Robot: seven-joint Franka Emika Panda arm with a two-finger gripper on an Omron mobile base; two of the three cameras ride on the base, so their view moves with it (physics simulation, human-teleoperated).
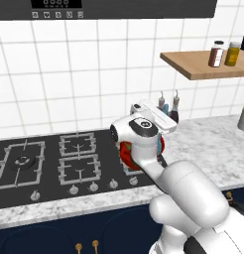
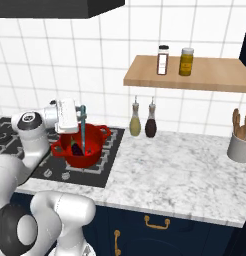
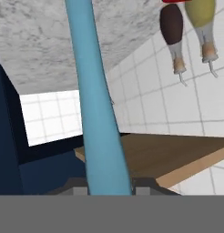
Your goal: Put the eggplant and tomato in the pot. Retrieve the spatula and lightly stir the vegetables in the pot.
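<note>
Stirring seems to be the step in hand, judged from how things stand; the white arm's end effector is pressed together on the slim blue handle of the small light-blue plastic spatula, which hangs almost upright with its lower end inside the round bright red cooking pot; the pot sits on the black gas hob at its burner nearest the marble counter; a dark purple piece, probably the eggplant, lies in the pot just beside the spatula; the tomato I cannot make out against the red wall. In the hand view the handle runs straight up from between the two dark finger tips, so the pinch looks centred. Two oil bottles, one yellowish and one dark, stand against the tiled wall behind the pot, near but apart from it. What could go wrong, in my judgement: the grip is high on a thin smooth handle, so a sideways push against the vegetables may turn the spatula between the finger tips or let it slip; a too wide stroke may press on the pot wall and drag the pot off its burner; a too strong stroke may throw a vegetable over the rim.
</note>
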